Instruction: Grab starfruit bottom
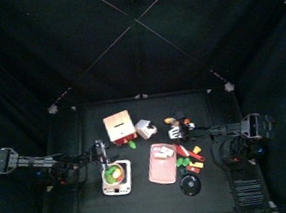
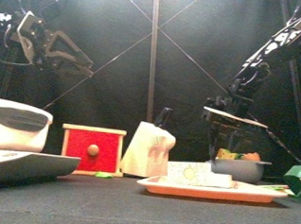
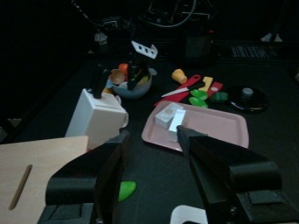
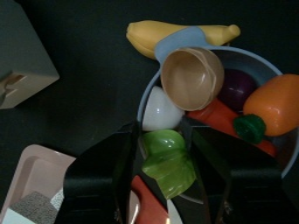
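In the right wrist view a green starfruit piece [image 4: 170, 164] lies in a grey bowl [image 4: 260, 66] of toy food. My right gripper [image 4: 165, 140] hangs right over it, one jaw close on each side of the piece, still slightly apart from it. In the top view this gripper [image 1: 187, 132] is over the table's right middle. My left gripper [image 3: 152, 166] is open and holds nothing, raised above the table's left side [image 1: 77, 171].
The bowl holds a brown eggshell half [image 4: 193, 77], a white egg [image 4: 162, 109], a purple piece [image 4: 239, 86] and an orange vegetable [image 4: 271, 105]; a banana [image 4: 158, 35] lies behind it. A pink tray [image 1: 162, 164], knife block [image 1: 145, 128] and red box [image 1: 118, 122] stand nearby.
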Controlling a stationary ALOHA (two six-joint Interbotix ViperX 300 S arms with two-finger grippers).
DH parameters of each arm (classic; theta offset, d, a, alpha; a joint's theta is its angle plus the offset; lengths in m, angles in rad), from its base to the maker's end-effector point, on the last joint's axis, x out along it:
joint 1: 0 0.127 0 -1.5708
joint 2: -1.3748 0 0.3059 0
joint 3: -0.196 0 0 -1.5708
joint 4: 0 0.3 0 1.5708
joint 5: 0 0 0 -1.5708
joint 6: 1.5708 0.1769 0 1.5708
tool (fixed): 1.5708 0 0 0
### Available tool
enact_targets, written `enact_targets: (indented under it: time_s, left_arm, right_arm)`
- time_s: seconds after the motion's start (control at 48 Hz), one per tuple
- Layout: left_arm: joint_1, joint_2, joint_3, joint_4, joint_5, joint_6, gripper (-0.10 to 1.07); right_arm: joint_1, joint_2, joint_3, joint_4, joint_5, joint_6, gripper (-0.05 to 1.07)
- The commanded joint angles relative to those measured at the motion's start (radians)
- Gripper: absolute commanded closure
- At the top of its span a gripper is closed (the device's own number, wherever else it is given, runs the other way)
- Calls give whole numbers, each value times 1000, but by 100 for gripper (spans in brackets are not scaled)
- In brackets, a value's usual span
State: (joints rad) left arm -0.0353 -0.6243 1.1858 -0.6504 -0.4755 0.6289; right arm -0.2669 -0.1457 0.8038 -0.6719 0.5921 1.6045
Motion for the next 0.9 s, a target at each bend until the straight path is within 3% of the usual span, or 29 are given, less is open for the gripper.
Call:
enact_targets:
  time_s: [0.0,0.333,0.688,0.875]
  left_arm:
    - [2,2,-11,3,-9,-2,12]
    - [2,2,-9,3,-9,-2,12]
    - [2,2,-6,2,-8,-3,12]
    - [2,2,-6,3,-3,-3,12]
  right_arm:
    - [28,-43,-25,5,26,5,65]
    - [64,-49,-37,6,58,2,65]
    - [94,-138,-35,-28,138,2,64]
    - [173,-166,-8,-87,149,-2,58]
